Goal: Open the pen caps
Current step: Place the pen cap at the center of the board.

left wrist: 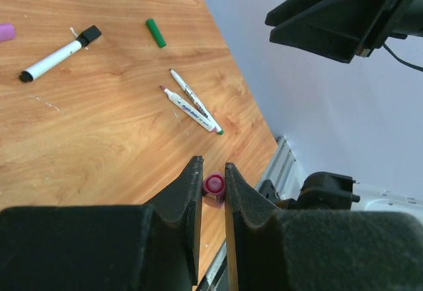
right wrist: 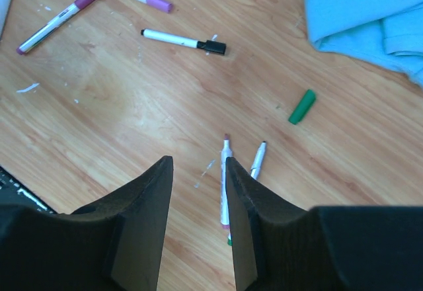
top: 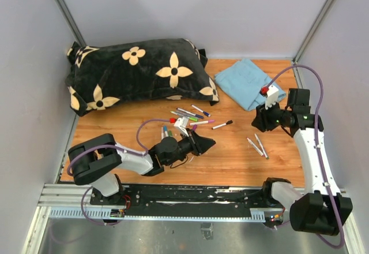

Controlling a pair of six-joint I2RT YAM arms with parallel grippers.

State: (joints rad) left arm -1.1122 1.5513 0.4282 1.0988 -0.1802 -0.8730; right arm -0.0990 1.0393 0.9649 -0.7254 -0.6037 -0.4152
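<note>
Grey walls close in on three sides of the wooden tabletop [top: 115,133], and from here its widest bare stretch lies in front of the left half of the black flowered pillow [top: 138,72]. That pillow is my biggest obstacle, lying along the back edge. A crumpled blue cloth [top: 251,81] sits to the right of the pillow, also at the back. Capped marker pens [top: 187,114] are scattered just in front of the pillow's right end.

Nearer me than those, the left gripper [left wrist: 213,172] is clamped on a pink cap [left wrist: 213,185], seen end-on between its fingers. The table's edge and the metal rail [left wrist: 281,165] lie just beyond it.

Well to the right of the pillow, the right gripper [right wrist: 197,165] hangs with jaws parted and nothing between them. It is above two uncapped pens [right wrist: 225,185] close to the right table edge. A loose green cap [right wrist: 302,106] also lies well right of the pillow, on bare wood near the cloth.
</note>
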